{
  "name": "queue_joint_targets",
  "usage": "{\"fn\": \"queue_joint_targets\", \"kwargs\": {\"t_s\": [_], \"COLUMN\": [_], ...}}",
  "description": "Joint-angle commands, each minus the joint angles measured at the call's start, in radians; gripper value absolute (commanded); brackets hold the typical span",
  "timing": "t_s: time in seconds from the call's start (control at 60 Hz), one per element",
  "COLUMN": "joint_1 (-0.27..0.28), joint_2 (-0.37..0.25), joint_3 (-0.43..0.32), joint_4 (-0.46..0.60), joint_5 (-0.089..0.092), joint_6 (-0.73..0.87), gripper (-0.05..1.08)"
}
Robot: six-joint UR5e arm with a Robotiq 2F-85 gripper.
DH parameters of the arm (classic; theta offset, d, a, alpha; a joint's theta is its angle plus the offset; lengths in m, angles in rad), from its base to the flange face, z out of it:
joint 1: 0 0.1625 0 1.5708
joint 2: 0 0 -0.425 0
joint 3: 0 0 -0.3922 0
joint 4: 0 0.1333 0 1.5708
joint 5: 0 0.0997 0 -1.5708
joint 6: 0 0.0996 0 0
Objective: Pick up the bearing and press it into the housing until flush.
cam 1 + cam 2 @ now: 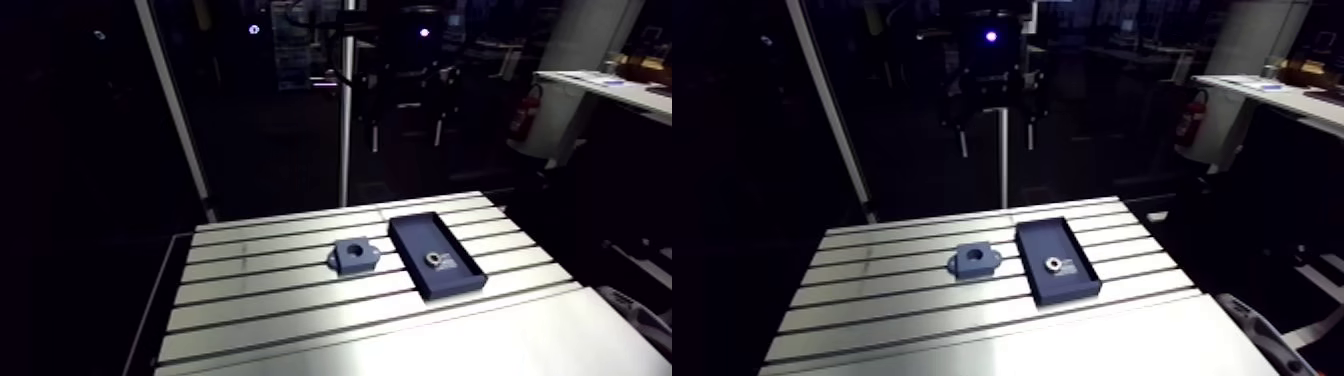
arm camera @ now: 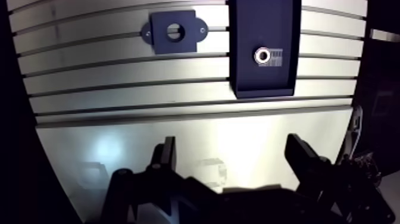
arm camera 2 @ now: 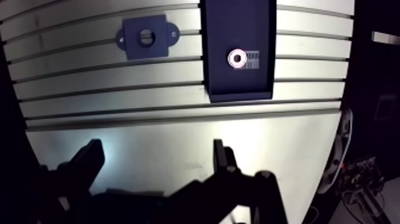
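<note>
The slotted aluminium table [image 1: 300, 335] gleams under the lamp, with a smooth plain strip along its near edge and dark grooves running across it farther out. Closest to me is the gripper [image 2: 235, 158]. Its two black fingers [image 2: 168, 156] stand wide apart over that plain strip, with nothing between them and nothing touching them.

Ahead of the gripper, out on the grooved part, I count three loose things: one tray, one bearing and one housing.

The tray [image 2: 262, 80] comes first. It is a shallow, dark blue rectangle with a low rim, lying lengthwise away from the gripper and crossing several grooves. The single bearing [image 2: 262, 56] lies flat on the tray floor, about halfway along it. It is a small bright metal ring with a dark hole. Just beside the bearing, on the same floor, is one small pale label [image 2: 278, 58] printed with fine stripes like a barcode. I can read no letters or numbers on it. I see nothing else in the tray.

The housing [image 2: 181, 43] sits a little farther out, to the left of the tray in the arm view and clear of it. It is one dark blue block resting on the table. A round bore in its upper face shows dark, and a small ear sticks out on each side. The bearing and housing are well apart, and both are well ahead of the fingers.
</note>
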Motion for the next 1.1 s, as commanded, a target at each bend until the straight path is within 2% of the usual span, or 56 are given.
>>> {"fn": "queue_joint_targets", "kwargs": {"t_s": [0.017,0.133,0.233,0.35,0.7,0.917,0.983,1.1], "joint_1": [-0.069,-0.093,-0.105,-0.114,-0.157,-0.156,-0.155,-0.155], "joint_2": [0.004,0.013,0.036,0.075,0.115,0.129,0.132,0.134], "joint_3": [0.053,0.079,0.087,0.088,0.108,0.147,0.164,0.168], "joint_4": [-0.105,-0.199,-0.227,-0.256,-0.323,-0.362,-0.378,-0.378], "joint_5": [0.004,0.014,0.016,0.031,0.033,0.032,0.023,0.022], "joint_6": [-0.096,-0.169,-0.192,-0.197,-0.263,-0.250,-0.248,-0.250], "gripper": [0.01,0.01,0.01,0.01,0.01,0.02,0.02,0.02]}}
